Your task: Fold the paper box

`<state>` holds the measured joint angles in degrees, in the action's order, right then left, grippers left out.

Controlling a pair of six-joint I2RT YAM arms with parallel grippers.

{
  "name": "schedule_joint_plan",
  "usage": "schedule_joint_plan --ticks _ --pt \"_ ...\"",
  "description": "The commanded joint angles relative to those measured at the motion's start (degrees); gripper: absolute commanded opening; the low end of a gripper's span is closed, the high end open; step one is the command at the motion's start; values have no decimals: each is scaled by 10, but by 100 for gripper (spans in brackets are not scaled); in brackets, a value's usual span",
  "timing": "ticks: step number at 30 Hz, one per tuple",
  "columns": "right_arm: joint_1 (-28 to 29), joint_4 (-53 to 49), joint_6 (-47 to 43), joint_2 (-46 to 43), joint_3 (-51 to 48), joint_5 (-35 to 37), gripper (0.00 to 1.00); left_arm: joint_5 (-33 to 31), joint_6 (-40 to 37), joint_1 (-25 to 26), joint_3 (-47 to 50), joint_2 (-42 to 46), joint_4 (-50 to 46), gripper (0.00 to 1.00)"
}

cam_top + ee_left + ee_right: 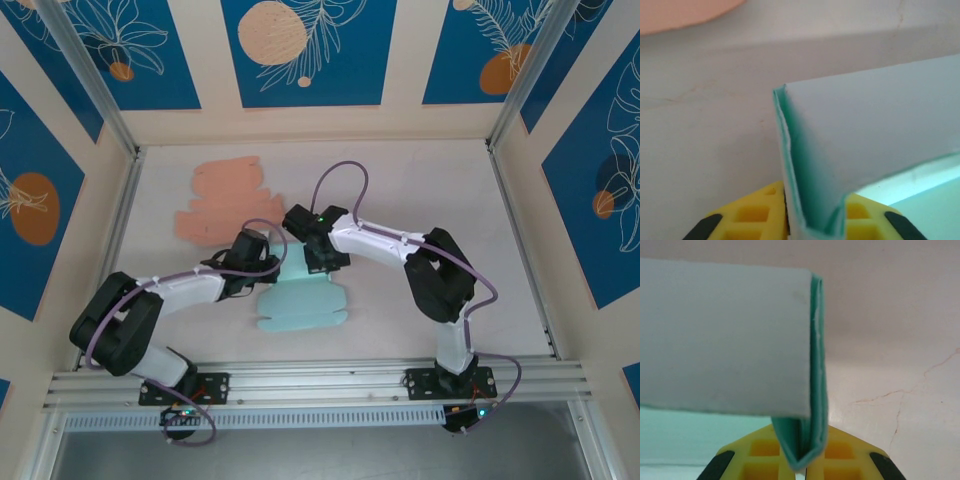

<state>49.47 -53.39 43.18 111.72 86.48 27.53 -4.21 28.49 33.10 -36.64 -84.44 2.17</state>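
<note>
The paper box (300, 305) is a flat pale teal blank lying mid-table, with its far edge folded upward. My left gripper (262, 262) is at the left end of that raised edge, and my right gripper (318, 262) is at the right end. In the left wrist view the folded flap of the box (875, 130) stands between the yellow fingers (755, 215), and the left gripper (815, 220) is still closing on it. In the right wrist view the doubled teal edge (725, 340) is pinched in my right gripper (807, 462), which is shut on it.
A second flat blank, salmon pink (225, 200), lies at the back left of the white table (430, 190); its edge appears in the left wrist view (680, 12). Aluminium frame rails and patterned walls close in the table on three sides.
</note>
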Motion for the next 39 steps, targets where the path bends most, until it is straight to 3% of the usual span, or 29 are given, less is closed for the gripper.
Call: schedule_joint_plan --ticks 1,3,12,19,27,35,39 --pt "9 -32 51 -33 -11 59 0 -115 -24 12 -17 2 -68 9" --pt "11 -34 67 -37 -15 68 0 -146 -23 16 -22 2 -85 1" --pt "20 -98 146 -3 -13 154 0 -228 5 16 -36 -5 -136 0" --pt "2 -69 96 55 -7 120 0 -146 27 -7 -16 5 -112 0" --pt "-20 -21 10 82 19 83 24 -87 8 -15 -40 -30 -121 0" --pt "-41 -11 -24 90 39 81 24 -74 -14 -16 -57 -48 -132 0" --pt "-53 -50 -9 109 42 113 17 -77 -20 -21 -67 -56 -147 0"
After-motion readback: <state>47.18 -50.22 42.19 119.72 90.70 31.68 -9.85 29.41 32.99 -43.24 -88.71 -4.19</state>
